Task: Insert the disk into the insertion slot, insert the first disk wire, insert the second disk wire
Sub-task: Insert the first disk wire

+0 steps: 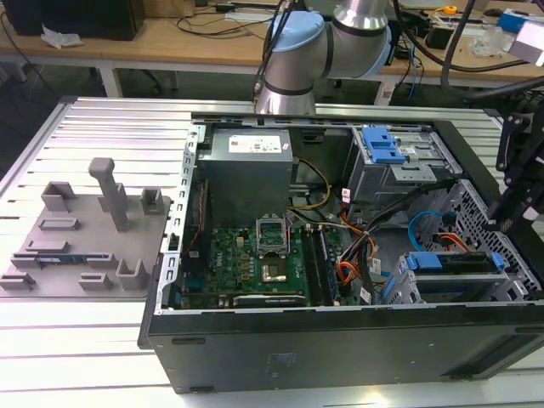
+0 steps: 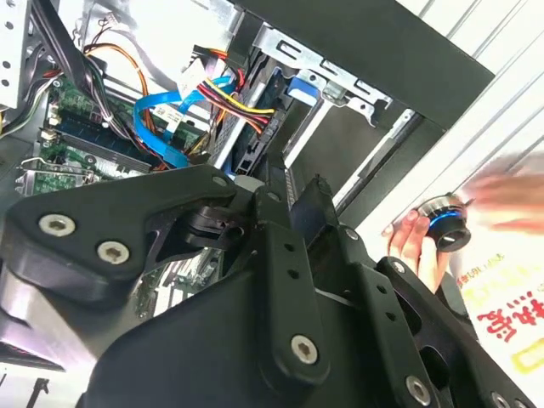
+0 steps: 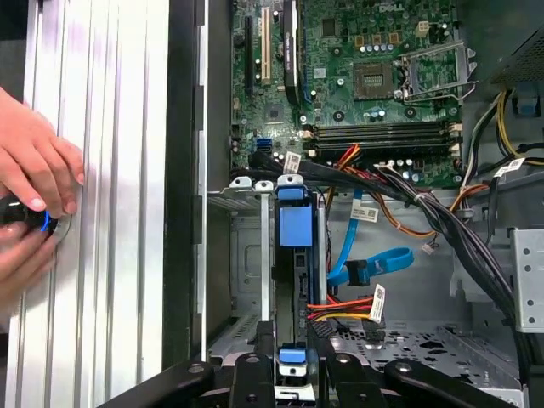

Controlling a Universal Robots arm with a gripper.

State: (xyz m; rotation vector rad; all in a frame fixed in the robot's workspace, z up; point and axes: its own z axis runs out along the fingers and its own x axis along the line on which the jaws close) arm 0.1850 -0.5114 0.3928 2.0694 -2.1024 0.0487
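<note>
The disk (image 3: 295, 228) stands on edge in the insertion slot (image 3: 246, 259), its bright blue carrier showing along the top. In the exterior view the disk (image 1: 450, 263) lies in the low grey bay (image 1: 399, 291) at the case's front right corner. My gripper (image 3: 291, 374) is part open and empty, clear of the disk. It reaches down at the exterior view's right edge (image 1: 500, 228). A blue flat cable (image 3: 374, 263) hangs loose beside the disk. A red, yellow and black wire bundle (image 3: 344, 308) ends close to the disk's side.
A taller grey cage with a blue latch (image 1: 382, 144) stands behind the slot. The motherboard (image 3: 374, 85) and thick black cable runs (image 3: 442, 221) fill the case's middle. A person's hands (image 3: 30, 191) rest on a black knob on the ribbed table outside the case wall (image 3: 183, 212).
</note>
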